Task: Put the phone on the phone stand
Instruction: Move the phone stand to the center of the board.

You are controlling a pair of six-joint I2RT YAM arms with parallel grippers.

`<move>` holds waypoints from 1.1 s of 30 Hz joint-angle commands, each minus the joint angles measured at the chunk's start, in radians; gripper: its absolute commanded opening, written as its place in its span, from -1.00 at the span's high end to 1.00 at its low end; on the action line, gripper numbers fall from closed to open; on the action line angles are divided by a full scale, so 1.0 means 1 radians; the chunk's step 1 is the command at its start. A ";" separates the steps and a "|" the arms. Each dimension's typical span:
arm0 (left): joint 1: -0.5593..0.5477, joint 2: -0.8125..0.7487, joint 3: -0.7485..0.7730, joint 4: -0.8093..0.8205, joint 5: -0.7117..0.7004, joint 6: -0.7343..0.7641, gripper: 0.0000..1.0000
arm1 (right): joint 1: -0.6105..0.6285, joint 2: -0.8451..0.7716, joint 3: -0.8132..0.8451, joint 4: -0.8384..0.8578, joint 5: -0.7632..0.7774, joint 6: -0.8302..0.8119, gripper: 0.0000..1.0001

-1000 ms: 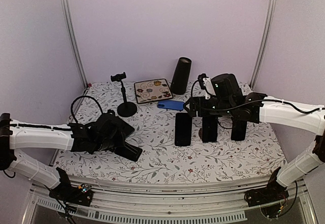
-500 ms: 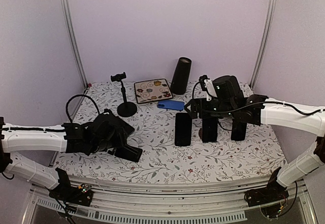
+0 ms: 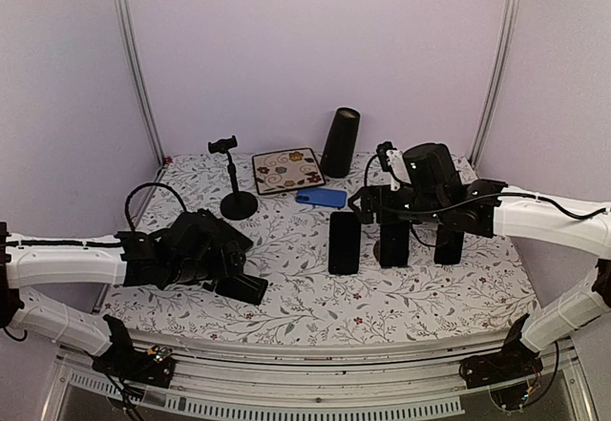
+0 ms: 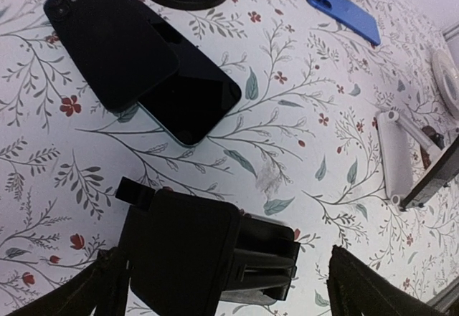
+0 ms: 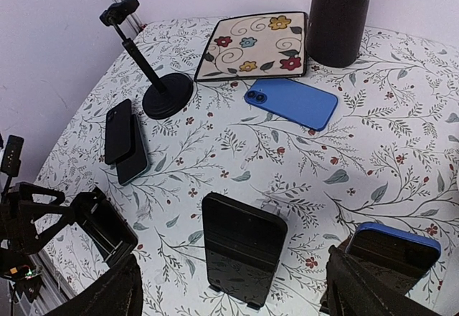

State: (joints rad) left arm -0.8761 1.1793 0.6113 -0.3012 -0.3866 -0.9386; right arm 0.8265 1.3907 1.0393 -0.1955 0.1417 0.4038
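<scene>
A black phone (image 4: 183, 248) leans on a low black stand (image 4: 276, 255) near the table's front left, also seen as the phone (image 3: 244, 287) in the top view. My left gripper (image 4: 229, 286) is open, its fingers wide on either side of the phone and not touching it. My right gripper (image 5: 237, 296) hangs open above another black phone (image 5: 242, 248) that stands upright on a stand, holding nothing. In the top view the right gripper (image 3: 406, 203) hovers over a row of three propped phones.
Two dark phones (image 4: 136, 58) lie stacked flat beside the left gripper. A blue phone (image 5: 290, 101) lies flat mid-table. A tall clamp stand (image 3: 230, 178), a patterned tile (image 3: 287, 170) and a black cylinder (image 3: 339, 141) stand at the back. A blue-cased phone (image 5: 394, 248) is propped at right.
My left gripper's jaws have opened wide and let go of the black phone, which stays on its stand. The left arm has drawn back slightly. The right arm has barely moved.
</scene>
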 commanded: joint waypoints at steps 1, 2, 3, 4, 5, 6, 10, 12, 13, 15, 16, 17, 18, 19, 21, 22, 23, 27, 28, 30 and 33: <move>-0.016 0.028 -0.003 0.056 0.091 0.011 -0.93 | 0.005 -0.033 -0.012 0.023 -0.011 0.007 -0.77; -0.026 0.035 0.000 0.060 0.098 0.004 -0.93 | 0.006 -0.035 -0.013 0.022 -0.011 0.008 -0.77; -0.039 0.044 0.006 0.060 0.102 -0.003 -0.93 | 0.005 -0.038 -0.013 0.022 -0.010 0.009 -0.77; -0.051 0.052 0.015 0.056 0.103 -0.009 -0.93 | 0.005 -0.040 -0.015 0.019 -0.009 0.009 -0.77; -0.066 0.059 0.022 0.049 0.102 -0.020 -0.93 | 0.006 -0.042 -0.017 0.019 -0.009 0.010 -0.77; -0.082 0.065 0.031 0.042 0.099 -0.032 -0.93 | 0.005 -0.046 -0.019 0.019 -0.008 0.010 -0.77; -0.156 0.091 0.053 0.040 0.096 -0.096 -0.93 | 0.005 -0.057 -0.033 0.019 -0.004 0.012 -0.77; -0.198 0.116 0.073 0.039 0.086 -0.112 -0.93 | 0.005 -0.059 -0.036 0.018 -0.003 0.012 -0.77; -0.217 0.136 0.087 0.039 0.081 -0.120 -0.93 | 0.005 -0.061 -0.037 0.018 -0.004 0.012 -0.77; -0.253 0.171 0.119 0.042 0.076 -0.129 -0.93 | 0.006 -0.063 -0.038 0.017 -0.004 0.012 -0.77; -0.270 0.190 0.136 0.048 0.075 -0.130 -0.93 | 0.006 -0.062 -0.038 0.017 -0.003 0.012 -0.77; -0.282 0.210 0.153 0.054 0.074 -0.127 -0.93 | 0.006 -0.061 -0.038 0.017 -0.002 0.012 -0.77; -0.294 0.229 0.173 0.057 0.075 -0.119 -0.93 | 0.006 -0.062 -0.038 0.018 -0.001 0.013 -0.77; -0.302 0.247 0.192 0.057 0.073 -0.108 -0.93 | 0.005 -0.062 -0.038 0.018 -0.003 0.013 -0.77; -0.308 0.268 0.218 0.054 0.066 -0.078 -0.93 | 0.005 -0.062 -0.037 0.015 -0.001 0.012 -0.77; -0.310 0.269 0.224 0.053 0.056 -0.057 -0.93 | 0.005 -0.063 -0.037 0.013 0.002 0.012 -0.77; -0.309 0.262 0.224 0.052 0.044 -0.037 -0.93 | 0.006 -0.065 -0.037 0.010 0.003 0.012 -0.77; -0.296 0.188 0.198 0.064 -0.002 0.103 -0.93 | 0.006 -0.071 -0.040 0.002 0.011 0.008 -0.77; -0.283 0.166 0.180 0.085 0.004 0.149 -0.93 | 0.005 -0.071 -0.041 0.003 0.012 0.006 -0.78; -0.250 0.112 0.137 0.127 0.018 0.243 -0.93 | 0.006 -0.071 -0.041 0.006 0.009 0.006 -0.78; -0.170 0.048 0.036 0.243 0.103 0.366 -0.93 | 0.006 -0.065 -0.041 0.013 0.001 0.005 -0.78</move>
State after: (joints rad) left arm -1.1320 1.2991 0.7456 -0.1902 -0.3439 -0.7815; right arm 0.8265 1.3464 1.0130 -0.1947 0.1398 0.4049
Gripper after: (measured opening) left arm 0.966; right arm 0.887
